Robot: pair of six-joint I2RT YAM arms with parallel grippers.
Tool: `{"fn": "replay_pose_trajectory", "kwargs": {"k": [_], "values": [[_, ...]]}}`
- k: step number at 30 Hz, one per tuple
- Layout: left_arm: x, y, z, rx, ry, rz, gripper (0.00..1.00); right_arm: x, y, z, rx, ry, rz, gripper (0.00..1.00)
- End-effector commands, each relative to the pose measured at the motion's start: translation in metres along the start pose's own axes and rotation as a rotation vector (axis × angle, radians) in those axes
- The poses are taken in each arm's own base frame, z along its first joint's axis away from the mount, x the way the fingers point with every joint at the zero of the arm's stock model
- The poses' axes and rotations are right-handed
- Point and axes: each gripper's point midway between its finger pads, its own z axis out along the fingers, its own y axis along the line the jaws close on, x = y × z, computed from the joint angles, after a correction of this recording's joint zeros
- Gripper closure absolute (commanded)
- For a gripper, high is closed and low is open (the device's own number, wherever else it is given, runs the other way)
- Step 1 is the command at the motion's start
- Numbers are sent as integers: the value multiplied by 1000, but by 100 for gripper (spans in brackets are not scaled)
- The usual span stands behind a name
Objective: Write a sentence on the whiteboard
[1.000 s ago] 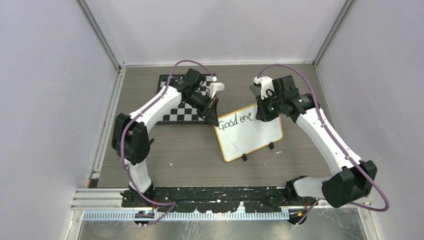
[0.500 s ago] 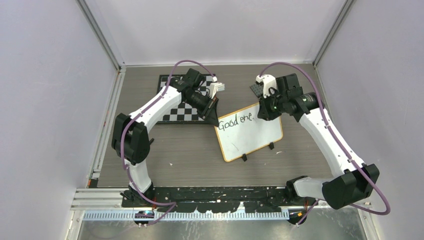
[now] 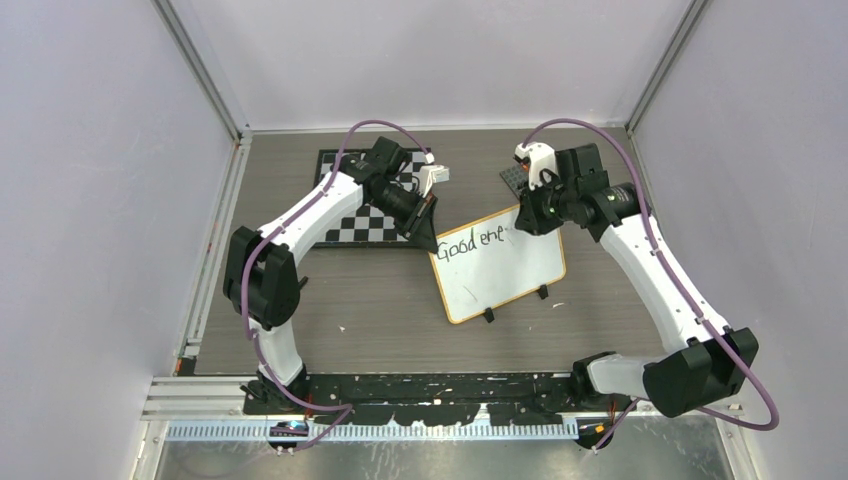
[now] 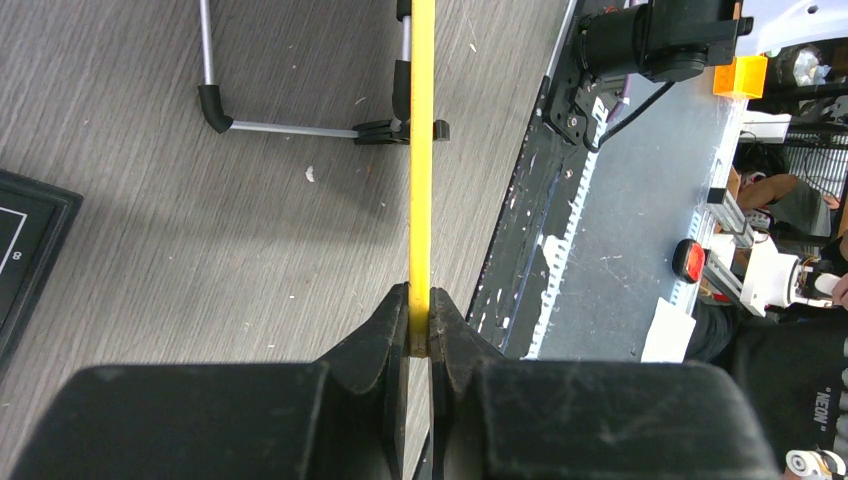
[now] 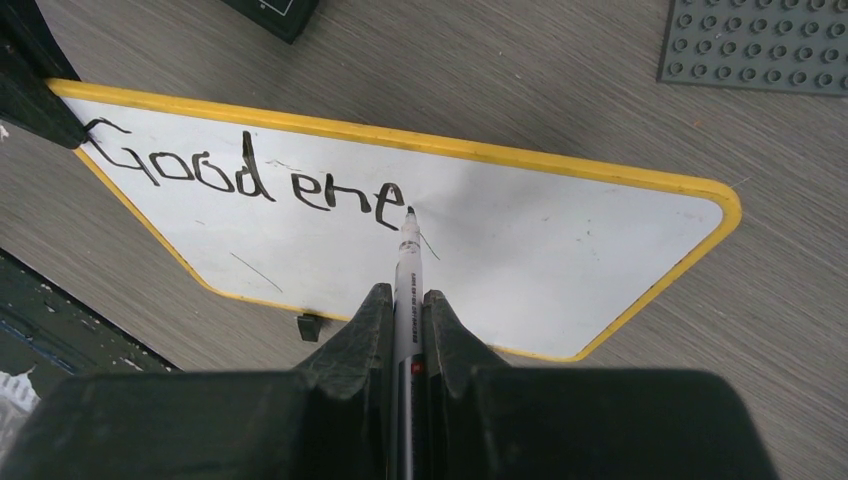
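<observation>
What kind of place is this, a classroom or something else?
Likely a robotics lab test cell: a left arm and right arm bolted to a table, plain panels on metal framing around it, and a whiteboard and chessboard as props.

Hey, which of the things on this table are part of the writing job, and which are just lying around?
In use:
whiteboard
marker
left fingers, clamping the board's rim
right fingers, holding the marker

Lying about:
chessboard
grey studded plate

The whiteboard [image 5: 560, 260] bears the black handwritten words "Good ene" along its top edge
</observation>
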Motion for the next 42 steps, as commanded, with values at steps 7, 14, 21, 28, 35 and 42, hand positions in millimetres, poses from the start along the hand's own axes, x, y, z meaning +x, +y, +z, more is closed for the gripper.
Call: {"fn": "replay_pose_trajectory", "kwargs": {"k": [7, 14, 21, 28, 35, 42], "values": [[-5, -7, 1, 25, -1, 24, 98, -25, -7, 2, 24, -73, -16, 100], [-4, -6, 2, 26, 2, 20, 98, -10, -11, 6, 49, -41, -16, 100], [-5, -6, 3, 27, 1, 19, 98, -1, -9, 4, 43, -26, -14, 100], [-5, -6, 2, 26, 2, 18, 98, 2, -4, 5, 17, -16, -10, 100], [-6, -6, 3, 30, 2, 15, 98, -10, -3, 2, 13, -47, -6, 100], [-5, -6, 2, 27, 3, 18, 98, -21, -7, 3, 29, -66, -3, 100]]}}
